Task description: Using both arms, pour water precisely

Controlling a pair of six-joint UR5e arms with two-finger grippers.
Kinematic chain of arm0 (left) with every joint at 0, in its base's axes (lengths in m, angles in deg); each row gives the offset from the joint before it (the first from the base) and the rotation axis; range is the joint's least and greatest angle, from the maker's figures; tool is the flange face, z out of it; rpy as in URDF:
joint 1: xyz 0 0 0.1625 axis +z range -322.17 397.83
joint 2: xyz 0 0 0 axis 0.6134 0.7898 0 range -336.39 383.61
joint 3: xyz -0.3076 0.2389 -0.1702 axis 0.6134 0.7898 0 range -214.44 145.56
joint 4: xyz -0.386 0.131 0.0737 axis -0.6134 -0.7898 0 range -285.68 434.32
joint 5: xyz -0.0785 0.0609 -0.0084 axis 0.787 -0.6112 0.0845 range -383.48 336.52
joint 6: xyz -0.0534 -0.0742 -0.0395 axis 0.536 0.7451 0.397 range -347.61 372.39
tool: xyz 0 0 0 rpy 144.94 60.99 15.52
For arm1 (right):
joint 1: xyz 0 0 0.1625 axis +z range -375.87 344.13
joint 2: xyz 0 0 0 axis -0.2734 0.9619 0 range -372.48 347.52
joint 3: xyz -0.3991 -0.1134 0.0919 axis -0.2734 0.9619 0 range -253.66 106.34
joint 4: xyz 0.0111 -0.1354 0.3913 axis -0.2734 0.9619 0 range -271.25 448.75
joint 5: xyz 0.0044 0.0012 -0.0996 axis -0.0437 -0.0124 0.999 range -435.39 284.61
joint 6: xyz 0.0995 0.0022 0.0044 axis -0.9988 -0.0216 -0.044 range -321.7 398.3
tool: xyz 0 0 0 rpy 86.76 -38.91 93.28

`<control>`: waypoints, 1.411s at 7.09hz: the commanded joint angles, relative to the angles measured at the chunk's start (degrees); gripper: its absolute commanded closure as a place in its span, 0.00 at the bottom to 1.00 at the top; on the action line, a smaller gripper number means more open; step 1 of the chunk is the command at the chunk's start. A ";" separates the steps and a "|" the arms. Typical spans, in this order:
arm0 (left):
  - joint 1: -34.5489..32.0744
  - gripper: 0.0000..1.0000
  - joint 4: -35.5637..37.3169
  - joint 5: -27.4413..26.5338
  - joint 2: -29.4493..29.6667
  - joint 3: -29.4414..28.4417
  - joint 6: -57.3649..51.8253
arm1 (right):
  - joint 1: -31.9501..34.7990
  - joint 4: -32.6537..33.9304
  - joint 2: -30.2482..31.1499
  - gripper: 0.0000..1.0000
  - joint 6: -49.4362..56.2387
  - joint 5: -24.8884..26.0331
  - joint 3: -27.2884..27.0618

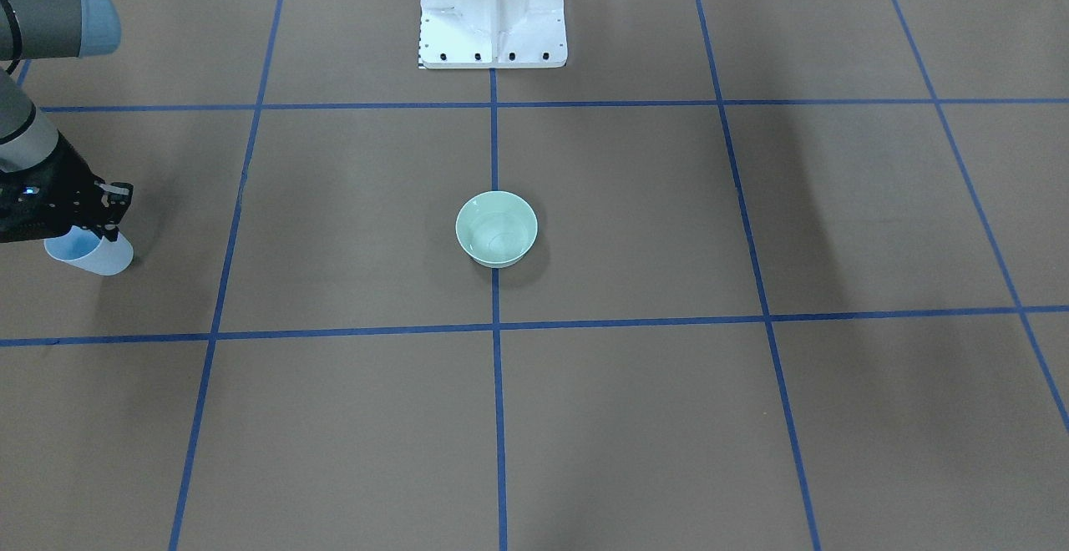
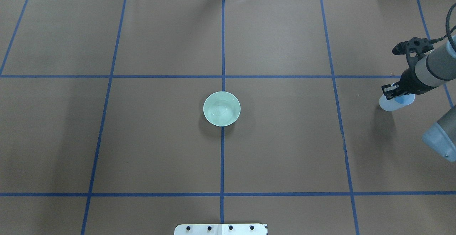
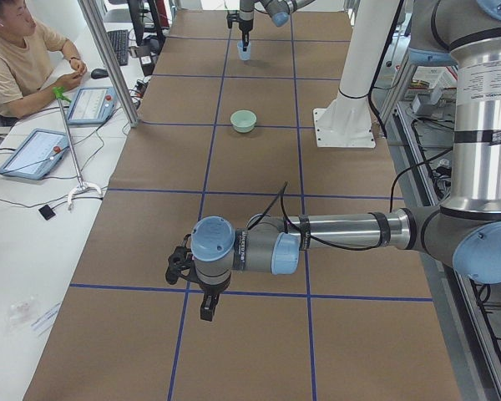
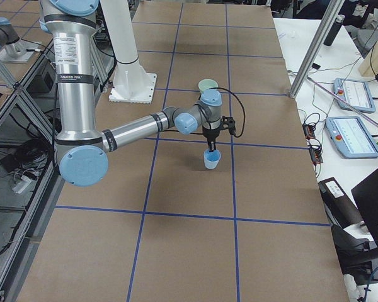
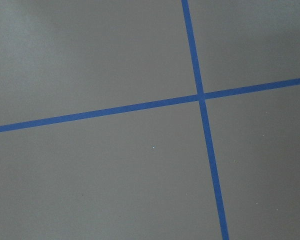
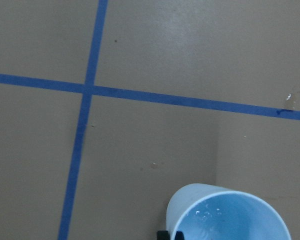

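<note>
Clear water (image 2: 222,109) lies rippled in the green bowl (image 2: 206,115) at mid-table (image 2: 142,149).
We see only glinting droplets (image 6: 206,214) in the pale blue cup (image 2: 388,105), its rim pinched by our right gripper (image 2: 389,92) near the table's end; the left gripper is empty, but we cannot tell whether it is open or closed.

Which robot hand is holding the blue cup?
The right gripper: it pinches the rim of the blue cup. The left gripper has no cup.

The brown table cover (image 2: 285,149) looks matt (paper-like); the centre bowl (image 2: 222,108) is glossy and glazed, the cup (image 6: 230,215) translucent plastic, the right arm (image 4: 138,126) satin silver metal.
</note>
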 commanded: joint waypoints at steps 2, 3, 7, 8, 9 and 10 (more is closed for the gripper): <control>0.09 0.00 0.00 0.00 0.01 0.06 0.00 | 1.46 -0.19 1.70 1.00 2.74 0.41 0.23; 0.09 0.00 0.00 0.00 0.01 0.06 0.09 | 1.38 -1.07 1.79 0.74 2.57 0.59 0.31; 0.09 0.00 0.09 0.00 0.36 0.15 0.35 | 2.33 -3.89 0.40 0.00 2.66 -0.20 -0.04; 0.18 0.00 0.78 0.00 1.06 1.28 0.87 | 3.82 -2.32 -2.05 0.00 2.66 -1.07 0.31; 0.26 0.00 0.88 0.17 1.50 3.64 6.88 | 6.45 0.83 -4.42 0.00 2.74 -2.91 0.31; 0.61 0.00 0.79 1.74 1.59 6.36 12.68 | 8.73 2.95 -5.23 0.00 5.70 -4.15 0.31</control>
